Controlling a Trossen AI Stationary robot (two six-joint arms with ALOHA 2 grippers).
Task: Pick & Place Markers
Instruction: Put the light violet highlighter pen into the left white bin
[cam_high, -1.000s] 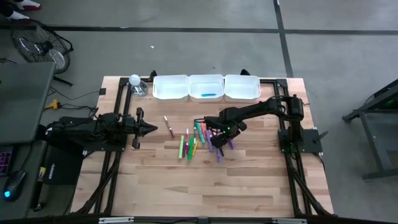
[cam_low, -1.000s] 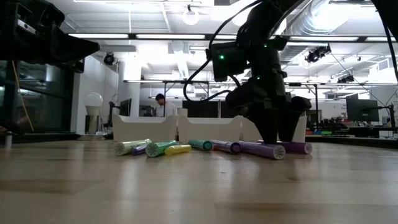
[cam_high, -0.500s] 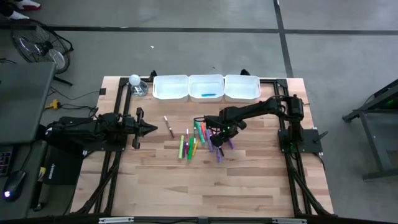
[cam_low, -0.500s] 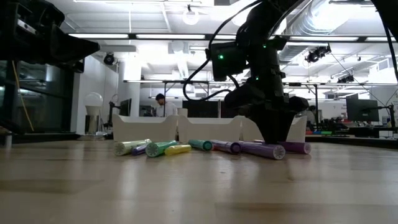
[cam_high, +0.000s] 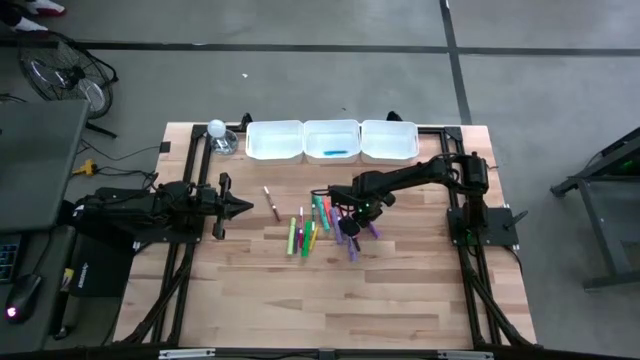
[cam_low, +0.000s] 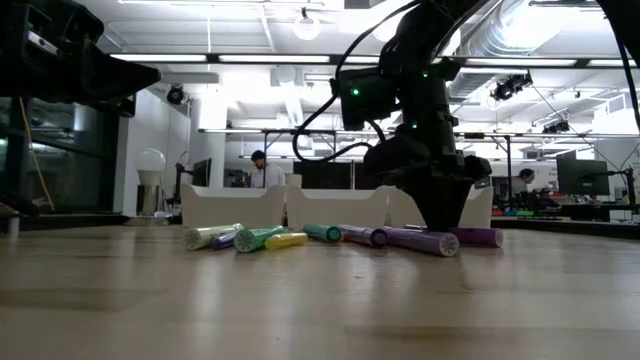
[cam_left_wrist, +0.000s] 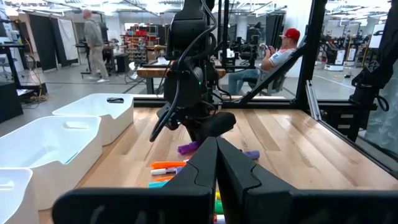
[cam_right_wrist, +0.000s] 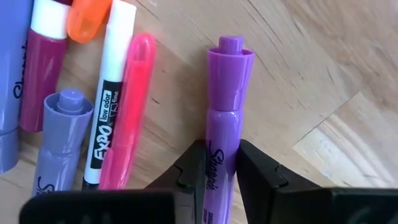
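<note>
One blue marker (cam_high: 336, 153) is already lodged in the middle tray (cam_high: 331, 129); a purple marker (cam_right_wrist: 225, 118) is clamped by the right gripper (cam_right_wrist: 217, 171) on the table; the pile (cam_high: 306, 228) is left unsorted; the left gripper (cam_high: 243, 207) is held clenched, empty, well apart.

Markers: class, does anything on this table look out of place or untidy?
Nothing damaged. Most markers lie loose on the table, and only one blue marker is in the middle tray.

Right arm stretched toward table centre, wrist pitched down, right gripper (cam_high: 347, 226) low at the surface, fingers (cam_right_wrist: 189, 171) pinched narrow. Left arm parked at left edge, left gripper (cam_high: 244, 207) closed.
</note>
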